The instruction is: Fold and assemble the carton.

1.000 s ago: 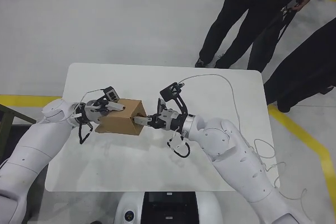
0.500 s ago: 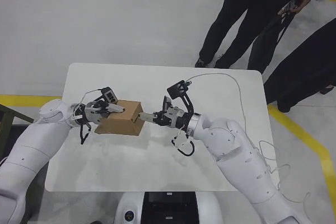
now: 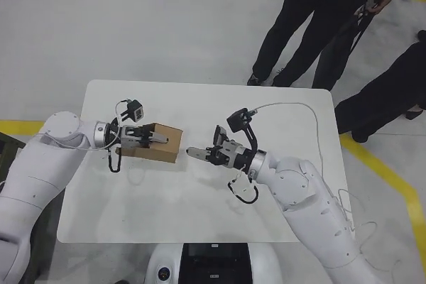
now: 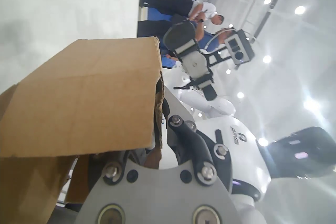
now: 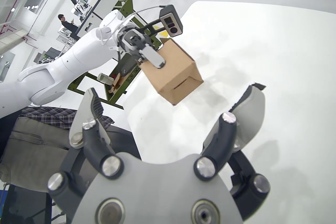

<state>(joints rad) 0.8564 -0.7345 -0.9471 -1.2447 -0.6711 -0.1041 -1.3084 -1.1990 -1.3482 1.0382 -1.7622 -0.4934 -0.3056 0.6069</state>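
Observation:
The brown carton [image 3: 161, 141] is box-shaped and hangs a little above the white table [image 3: 270, 113] at its left middle. My left gripper [image 3: 145, 136] is shut on the carton's wall at its left end. In the left wrist view one finger [image 4: 183, 128] presses the cardboard edge of the carton [image 4: 84, 104]. My right gripper [image 3: 196, 152] stands open to the right of the carton, a short gap away from it. Its own view looks between the spread fingers [image 5: 90, 104] at the carton [image 5: 174, 72], whose closed end with a slot faces it.
A thin cable [image 3: 291, 106] loops over the table's far right part. A green metal frame [image 3: 7, 142] stands beside the table's left edge. People stand beyond the far right corner.
My right gripper has drawn back to the right from the carton's end. The left arm has lowered and turned the carton slightly toward the far left.

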